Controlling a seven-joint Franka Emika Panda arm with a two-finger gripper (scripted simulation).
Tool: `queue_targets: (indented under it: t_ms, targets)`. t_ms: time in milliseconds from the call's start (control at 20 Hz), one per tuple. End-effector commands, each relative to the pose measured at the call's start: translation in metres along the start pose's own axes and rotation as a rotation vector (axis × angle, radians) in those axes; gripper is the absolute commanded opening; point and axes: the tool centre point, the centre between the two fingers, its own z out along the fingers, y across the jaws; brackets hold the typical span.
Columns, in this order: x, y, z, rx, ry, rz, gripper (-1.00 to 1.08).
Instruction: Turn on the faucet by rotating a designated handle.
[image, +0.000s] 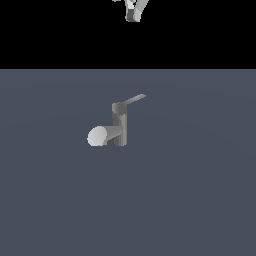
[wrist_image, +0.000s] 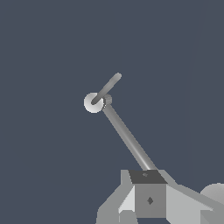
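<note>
**Gripper High Above Untouched Faucet**

Slate-blue floor (image: 200, 200), flat under a black backdrop. Near its middle, upright and alone, the small matte grey faucet (image: 119, 127) with cylindrical post and thick stubby spout, pale round end turned toward the exterior view's left. Slanting up from the cap toward the exterior view's right, the thin flat grey lever handle (image: 134, 99), free of any contact. At the top edge of the exterior view, well apart from the faucet, the pale grey gripper (image: 133, 12), mostly cut off; finger spread impossible to tell, nothing seen in its hold. Same faucet looked down upon in the wrist view, handle (wrist_image: 107, 88) rising from the pale cap.

Step in hand, by all appearances: the approach, handle not yet reached. Next move likely a long descent beside the lever's outer tip, then a sideways push around the post.
</note>
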Motion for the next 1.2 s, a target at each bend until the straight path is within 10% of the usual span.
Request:
queue_targets:
  t_ms: [0, 1150]
  targets:
    - [0.016, -0.008, 0.017, -0.002, -0.001, 0.084, -1.00]
    - [0.138, -0.039, 0.173, -0.064, 0.153, 0.750, -1.00]
